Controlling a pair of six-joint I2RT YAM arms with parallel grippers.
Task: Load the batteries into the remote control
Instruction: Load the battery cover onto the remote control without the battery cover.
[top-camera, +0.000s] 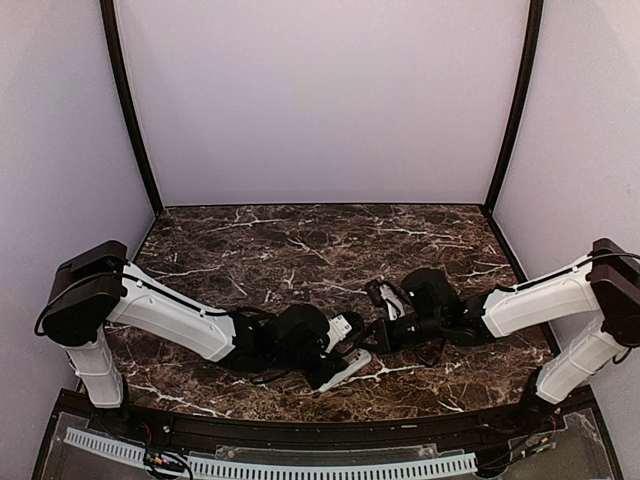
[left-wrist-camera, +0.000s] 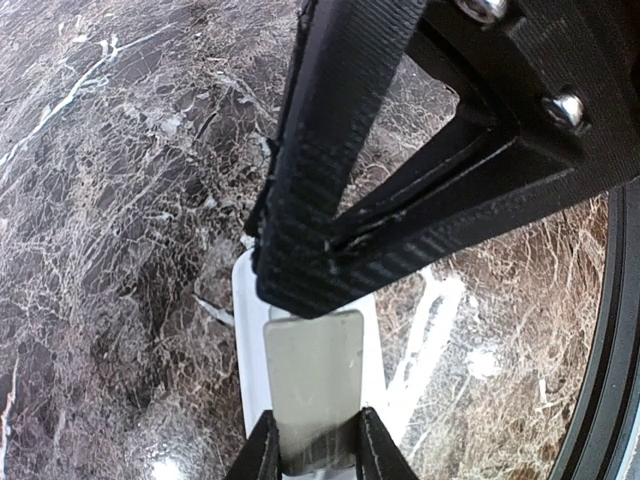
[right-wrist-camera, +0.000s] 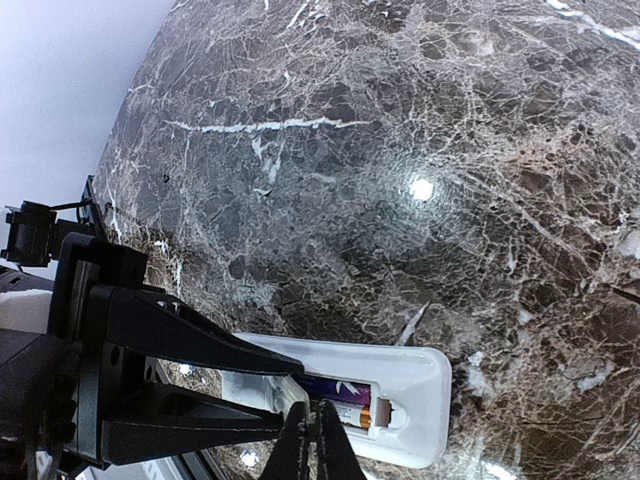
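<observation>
- Over the remote control (right-wrist-camera: 425, 375) we've the right gripper (right-wrist-camera: 312, 432) w/ tips pinched, empty, touching the battery (right-wrist-camera: 345, 392) — seated lengthwise.
- Left gripper (left-wrist-camera: 315, 452) clamps remote's end.

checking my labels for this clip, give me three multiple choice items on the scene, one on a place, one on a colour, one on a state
1. Where is the remote control?
A far-left corner
B near side, about midway across
C far-right corner
2. Its casing colour?
A black
B white
C red
3. State of its back?
A cover on
B open, nothing inside
C open, with a battery inside

B: the top view shows it there.
B: it is white in every view.
C: the right wrist view shows the battery seated.
</observation>
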